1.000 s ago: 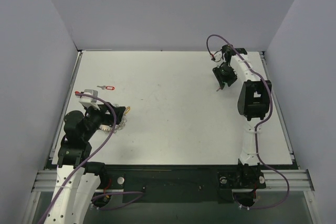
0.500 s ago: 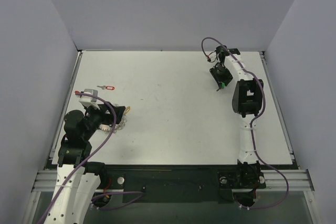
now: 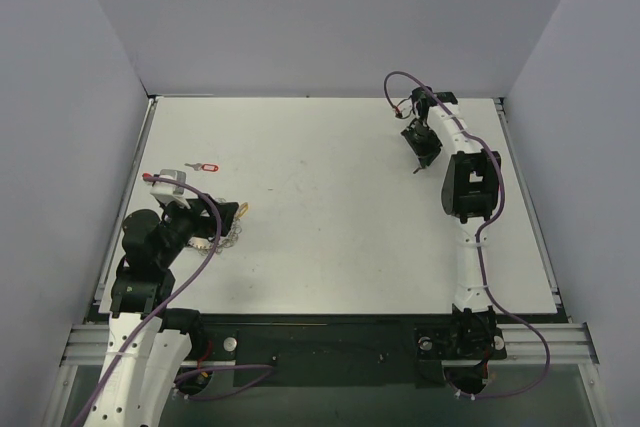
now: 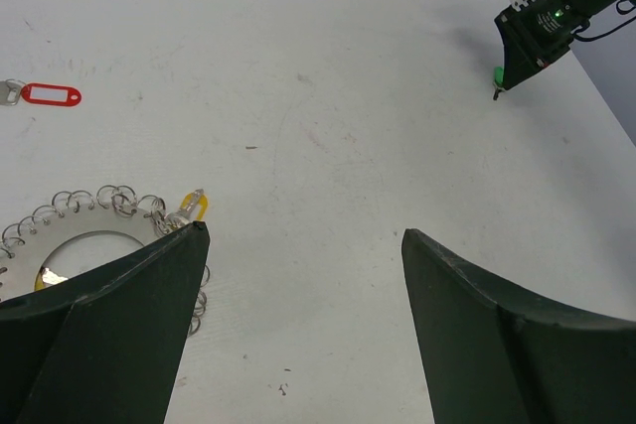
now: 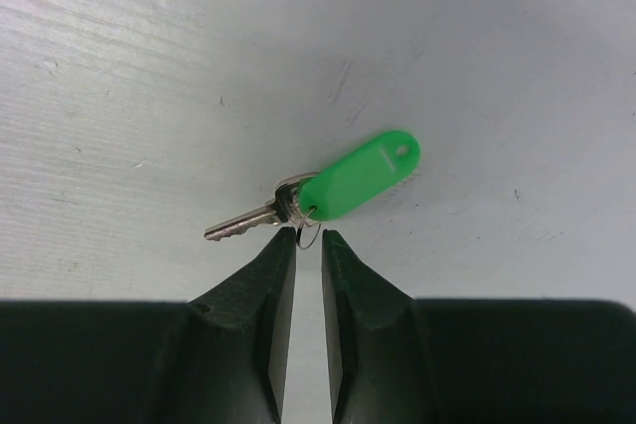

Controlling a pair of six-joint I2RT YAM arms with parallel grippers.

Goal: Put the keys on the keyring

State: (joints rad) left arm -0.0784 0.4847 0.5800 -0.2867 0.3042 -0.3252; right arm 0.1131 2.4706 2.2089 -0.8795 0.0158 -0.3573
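Observation:
The green key (image 5: pixel 358 181) lies on the white table, its silver blade pointing left. My right gripper (image 5: pixel 308 235) has its jaws almost together, pinching the small wire loop that joins blade and tag. From above, this gripper (image 3: pixel 418 163) points down at the far right of the table. The red key (image 3: pixel 207 166) lies at the far left. The keyring (image 4: pixel 99 208), a flat silvery ring rimmed with small loops and carrying a yellow piece (image 4: pixel 192 208), lies partly under my left finger. My left gripper (image 4: pixel 306 235) is wide open beside it, holding nothing.
Grey walls close in the table on three sides. The right arm's purple cable (image 3: pixel 395 82) loops above the far right corner. A red and white part (image 3: pixel 160 180) sits on the left arm near the red key.
My right gripper shifted slightly left and toward the far edge, and its jaws closed in on the green key's loop. The left arm stayed still.

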